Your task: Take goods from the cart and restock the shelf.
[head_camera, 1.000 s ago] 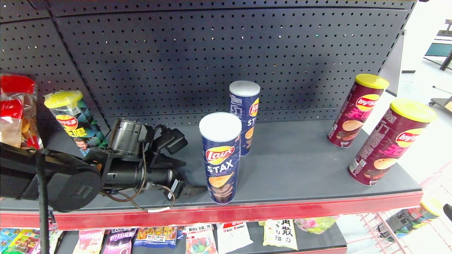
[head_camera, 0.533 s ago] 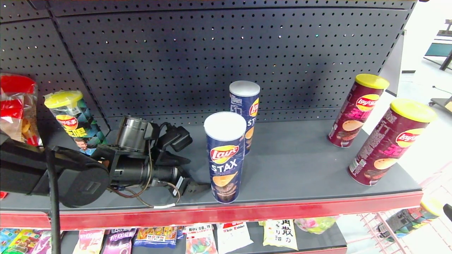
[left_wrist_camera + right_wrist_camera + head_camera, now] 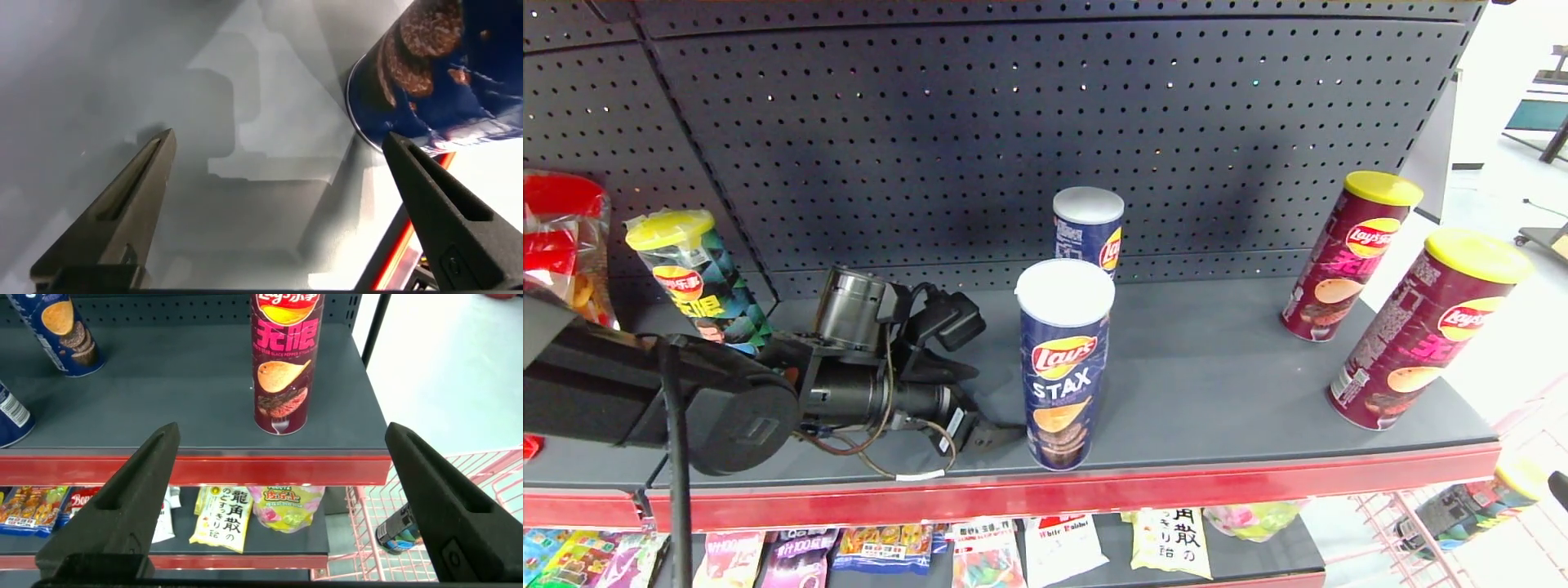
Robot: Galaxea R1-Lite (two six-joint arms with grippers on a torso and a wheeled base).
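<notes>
Both wide: left end effector (image 3: 278, 135), right end effector (image 3: 282, 426); rear can (image 3: 1086, 222) (half hidden).

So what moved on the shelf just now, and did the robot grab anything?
The front blue can slid along the shelf toward the robot's right and now stands before the back blue can. The left pincer moved that way with it, open, not gripping. The back blue can, the back red can, the front red can and the green can stayed put.
</notes>
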